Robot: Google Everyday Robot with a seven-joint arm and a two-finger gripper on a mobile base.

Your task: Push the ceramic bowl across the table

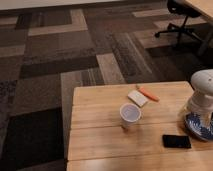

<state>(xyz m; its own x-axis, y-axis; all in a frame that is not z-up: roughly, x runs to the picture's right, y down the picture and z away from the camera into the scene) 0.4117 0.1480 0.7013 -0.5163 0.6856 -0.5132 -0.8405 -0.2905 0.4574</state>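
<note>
We take the ceramic bowl as our landmark. It sits at the right edge of the table, partly cut off by the frame. The gripper is right over the bowl's near-left rim, under a bulky white arm housing; whether it touches the rim we cannot tell.

Just below and left of the bowl lies a black phone, near but apart. Further left of the bowl stands a white cup, upright. Up and left of the bowl are a pale sponge-like block and an orange carrot-like piece, side by side. Beyond the bowl, off the table, an office chair stands on the carpet.

Handling, as we judge it: glazed ceramic, so stiff, fairly heavy, slippery on the outside and breakable if it drops off the edge. No grasp needed; we would press low on the outer wall, not the lip, so it slides rather than tips. The phone and cup lie in a leftward path.
</note>
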